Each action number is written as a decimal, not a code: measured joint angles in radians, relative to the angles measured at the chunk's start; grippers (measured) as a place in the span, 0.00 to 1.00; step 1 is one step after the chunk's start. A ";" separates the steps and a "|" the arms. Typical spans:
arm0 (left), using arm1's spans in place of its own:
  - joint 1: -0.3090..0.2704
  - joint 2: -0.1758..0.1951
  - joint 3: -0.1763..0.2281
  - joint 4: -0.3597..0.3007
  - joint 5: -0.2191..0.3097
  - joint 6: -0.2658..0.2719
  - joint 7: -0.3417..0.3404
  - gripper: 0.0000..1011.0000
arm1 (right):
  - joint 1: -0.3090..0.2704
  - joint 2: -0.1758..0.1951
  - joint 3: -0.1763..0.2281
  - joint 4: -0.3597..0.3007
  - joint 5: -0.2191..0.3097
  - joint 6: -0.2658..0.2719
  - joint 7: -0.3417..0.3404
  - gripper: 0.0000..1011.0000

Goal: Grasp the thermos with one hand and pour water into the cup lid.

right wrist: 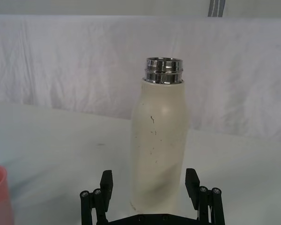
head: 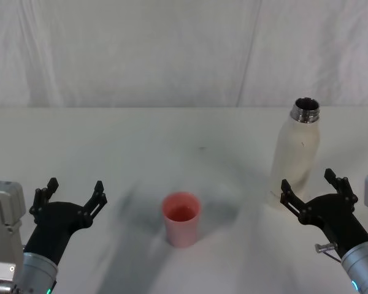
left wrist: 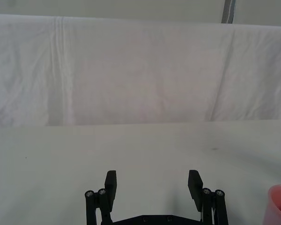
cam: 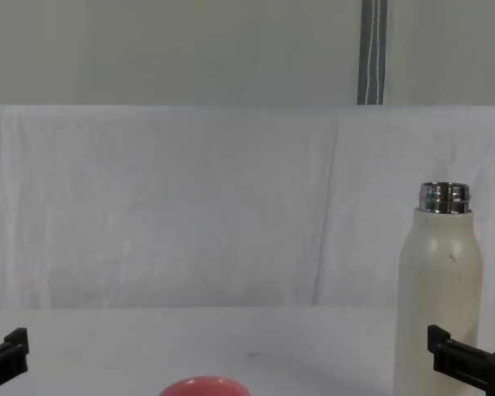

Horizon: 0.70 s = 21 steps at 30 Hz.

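Observation:
The thermos (head: 295,156) (right wrist: 160,145) (cam: 439,289) stands upright at the right of the table, cream-white, its steel neck uncapped. My right gripper (head: 314,188) (right wrist: 150,187) is open just in front of the bottle's base, one finger to each side, not touching it. The pink cup lid (head: 181,218) (cam: 204,386) stands open side up near the middle front of the table; its edge shows in the left wrist view (left wrist: 280,205) and the right wrist view (right wrist: 0,194). My left gripper (head: 73,195) (left wrist: 152,185) is open at the front left, holding nothing.
The white table (head: 172,141) runs back to a white cloth backdrop (head: 172,49). A metal pole (cam: 371,51) rises behind the backdrop. Bare surface lies between the cup lid and the thermos.

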 joint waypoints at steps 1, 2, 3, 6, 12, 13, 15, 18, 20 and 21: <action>0.000 0.000 0.000 0.000 0.000 0.000 0.000 0.99 | 0.003 0.000 0.001 0.002 0.001 0.002 0.003 0.99; 0.000 0.000 0.000 0.000 0.000 0.000 0.000 0.99 | 0.006 0.000 0.003 0.005 0.001 0.003 0.007 0.99; 0.000 0.000 0.000 0.000 0.000 0.000 0.000 0.99 | 0.011 0.000 0.006 0.011 0.003 0.005 0.011 0.99; 0.000 0.000 0.000 0.000 0.000 0.000 0.000 0.99 | 0.027 0.001 0.013 0.027 0.004 0.008 0.018 0.99; 0.000 0.000 0.000 0.000 0.000 0.000 0.000 0.99 | 0.053 0.002 0.022 0.053 0.004 0.009 0.023 0.99; 0.000 0.000 0.000 0.000 0.000 0.000 0.000 0.99 | 0.058 0.002 0.023 0.058 0.004 0.008 0.024 0.99; 0.000 0.000 0.000 0.000 0.000 0.000 0.000 0.99 | 0.063 0.002 0.024 0.063 0.004 0.008 0.025 0.99; 0.000 0.000 0.000 0.000 0.000 0.000 0.000 0.99 | 0.071 0.002 0.024 0.072 0.004 0.009 0.028 0.99; 0.000 0.000 0.000 0.000 0.000 0.000 0.000 0.99 | 0.075 0.001 0.024 0.076 0.004 0.010 0.033 0.99; 0.000 0.000 0.000 0.000 0.000 0.000 0.000 0.99 | 0.077 0.001 0.024 0.078 0.006 0.011 0.034 0.99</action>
